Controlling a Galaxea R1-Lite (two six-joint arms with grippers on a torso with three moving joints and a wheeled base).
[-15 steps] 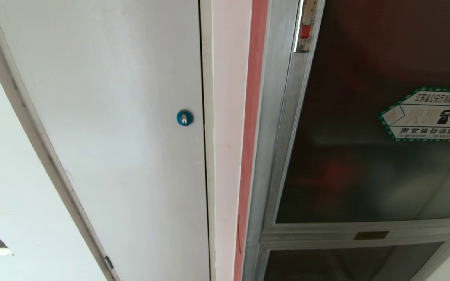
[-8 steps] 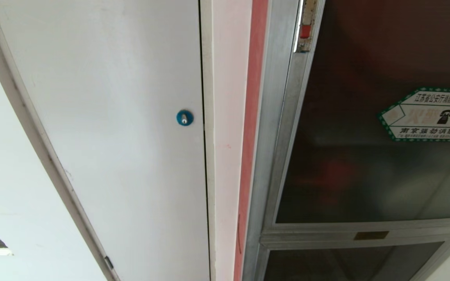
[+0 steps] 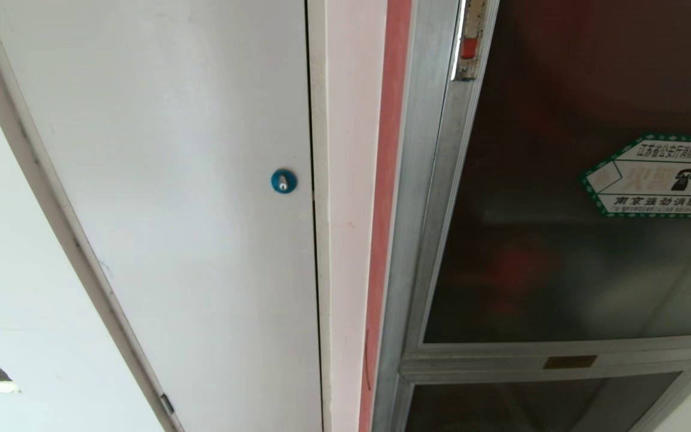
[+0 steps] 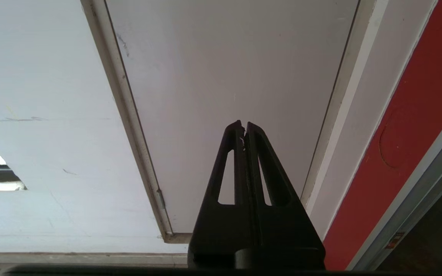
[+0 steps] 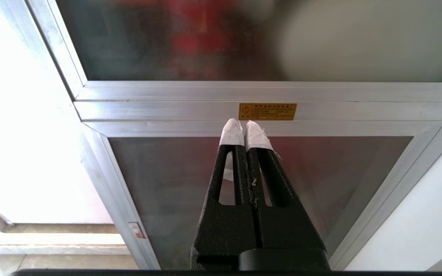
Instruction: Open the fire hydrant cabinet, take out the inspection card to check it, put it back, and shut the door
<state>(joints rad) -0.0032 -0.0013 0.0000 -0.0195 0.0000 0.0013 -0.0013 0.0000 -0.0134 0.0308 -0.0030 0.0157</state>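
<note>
- Facing a wall at close range, the robot's head camera takes in the fire hydrant cabinet point(image 3: 423, 198), its silver aluminium frame running up the right half of the view.
- The door point(image 3: 561, 252), dark tinted glass in an aluminium frame, sits closed in that frame; a small red latch point(image 3: 469, 48) shows at the top of its left stile.
- A green-bordered hexagonal sticker point(image 3: 657, 175) with a telephone symbol is stuck on the glass at the right edge of the head view.
- Blurred red shapes show through the glass; the inspection card cannot be made out in any view.
- Below the door's bottom rail, a small brass-coloured plate point(image 3: 569, 362) sits on the crossbar, with a lower glass panel point(image 3: 537, 405) under it.
- A red strip point(image 3: 384, 216) of wall runs along the cabinet's left side, then a plain white door point(image 3: 189, 180) with a blue round lock point(image 3: 284, 180).
- The left gripper point(image 4: 243, 125) points at the white door, its black fingers pressed together and empty.
- The right gripper point(image 5: 243, 123) points at the cabinet's crossbar, just under the plate, its white-wrapped fingertips point(image 5: 231, 132) clenched on nothing.
- Neither arm appears in the head view.
</note>
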